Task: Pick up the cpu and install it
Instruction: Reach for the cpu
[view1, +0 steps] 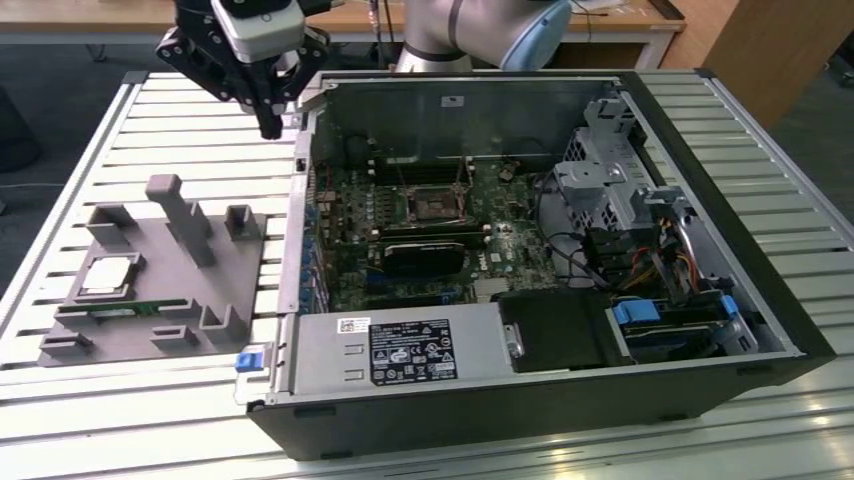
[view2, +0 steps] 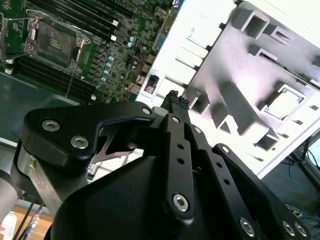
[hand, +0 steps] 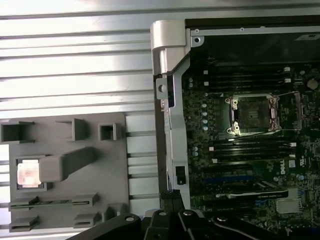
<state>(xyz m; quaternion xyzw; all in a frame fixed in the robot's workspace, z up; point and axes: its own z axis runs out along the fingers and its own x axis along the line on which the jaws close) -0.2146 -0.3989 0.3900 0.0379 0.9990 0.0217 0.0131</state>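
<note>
The cpu (view1: 110, 275), a small silver square with a pale rim, lies in a pocket of the grey holder (view1: 234, 270) on the exterior view's left; it also shows in both wrist views (view2: 284, 104) (hand: 28, 173). My gripper (view1: 271, 126) hangs above the slatted table beside the far left corner of the open computer case, well away from the cpu, shut with nothing in it. Its fingertips (view2: 175, 98) (hand: 170, 195) meet in both wrist views. The empty socket (view1: 434, 203) (view2: 52, 44) (hand: 252, 115) sits on the motherboard with its metal frame raised.
The open case (view1: 441, 370) takes up the middle and right of the table, with a power supply at the front and drive cages on the right. A green memory stick (view1: 114, 312) lies in the grey holder, whose tall post (view1: 180, 215) stands up near the cpu.
</note>
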